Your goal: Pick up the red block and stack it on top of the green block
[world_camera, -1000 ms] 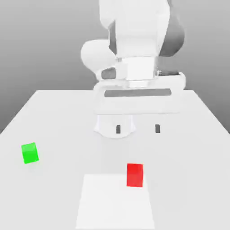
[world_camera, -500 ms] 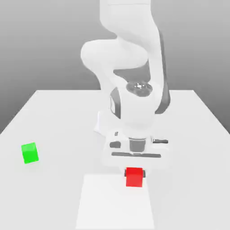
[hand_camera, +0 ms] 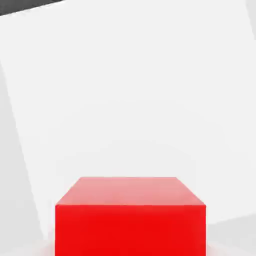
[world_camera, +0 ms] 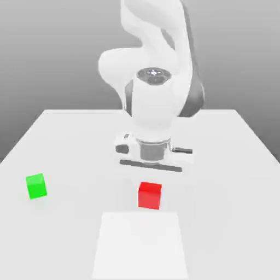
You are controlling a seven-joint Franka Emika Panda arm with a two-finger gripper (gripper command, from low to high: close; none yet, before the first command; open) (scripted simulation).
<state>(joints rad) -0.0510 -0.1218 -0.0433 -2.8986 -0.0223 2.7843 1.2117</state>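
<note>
As fingers (hand_camera: 220, 249) pinch red block (world_camera: 149, 196), green block (world_camera: 36, 186) w/ nothing atop, ext. view's left

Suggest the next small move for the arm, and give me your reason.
I'd probably carry the red block toward the exterior view's left, keeping it raised, until it is over the green block. The gripper appears to be holding the red block, while the green block sits off to that side on the pale, flat table, with nothing on top.

No readable text, label, brand, number or sign appears anywhere.
</note>
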